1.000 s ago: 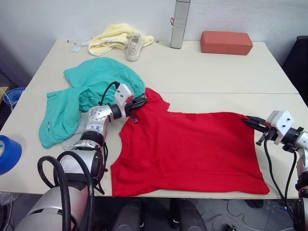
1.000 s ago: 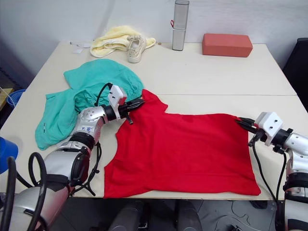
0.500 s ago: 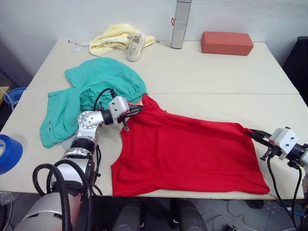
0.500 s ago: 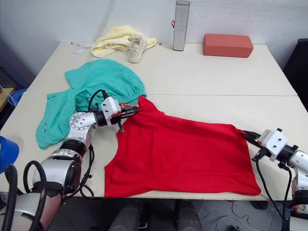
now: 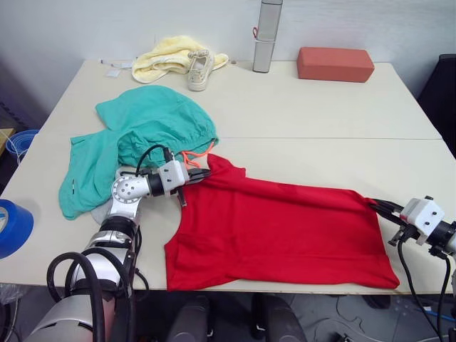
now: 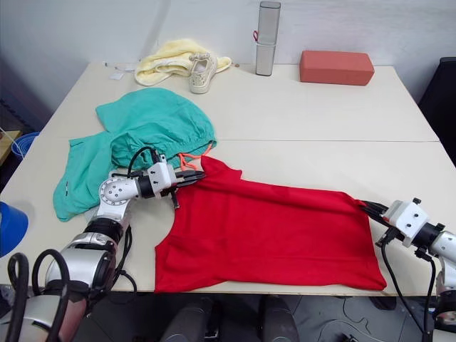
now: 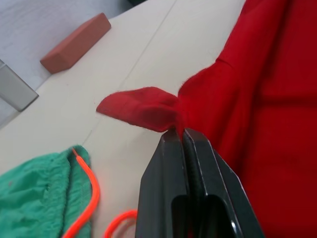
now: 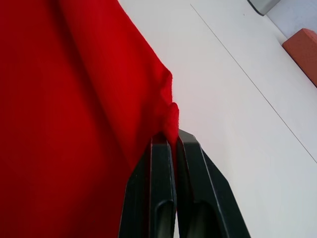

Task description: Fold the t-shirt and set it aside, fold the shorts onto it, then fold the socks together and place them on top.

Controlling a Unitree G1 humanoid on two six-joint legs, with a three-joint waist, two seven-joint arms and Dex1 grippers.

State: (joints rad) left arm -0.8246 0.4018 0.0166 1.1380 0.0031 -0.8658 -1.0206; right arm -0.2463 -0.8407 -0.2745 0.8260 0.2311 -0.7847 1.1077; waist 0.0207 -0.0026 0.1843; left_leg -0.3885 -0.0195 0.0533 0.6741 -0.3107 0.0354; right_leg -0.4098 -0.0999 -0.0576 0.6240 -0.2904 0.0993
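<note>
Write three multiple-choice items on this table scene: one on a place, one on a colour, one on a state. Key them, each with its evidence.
1. Where does the beige sneaker lie?
A. on the pale yellow cloth at the far edge of the table
B. on the bright red cotton t-shirt
C. beside the terracotta block

2. What colour is the drawstring of the teal-green fabric shorts?
A. white
B. coral-orange
C. black

3. How are the left gripper and right gripper set?
A. both open
B. one open
C. both shut on t-shirt fabric

Key: 1 A, the sneaker rests against the cloth; 2 B, an orange cord crosses the teal fabric; 3 C, each wrist view shows red fabric pinched.
</note>
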